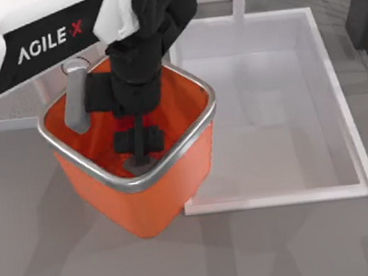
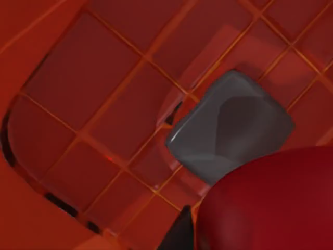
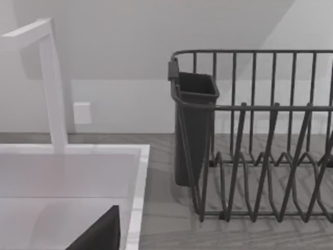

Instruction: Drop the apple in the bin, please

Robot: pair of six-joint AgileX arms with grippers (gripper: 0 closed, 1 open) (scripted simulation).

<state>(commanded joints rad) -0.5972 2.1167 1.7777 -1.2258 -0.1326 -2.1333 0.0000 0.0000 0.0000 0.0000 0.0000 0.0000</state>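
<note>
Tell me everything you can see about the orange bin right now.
The bright orange plastic bin is squarish with rounded corners and a silver metal rim. It stands upright at the table's left, against the shallow white tray. Its floor is a raised grid. The left gripper reaches down inside it, with the dark-red apple just above that floor.

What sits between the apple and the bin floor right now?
A grey object lies on the bin's grid floor just beside and below the apple, which the left pincer holds inside the bin. Otherwise nothing visible blocks the drop.
</note>
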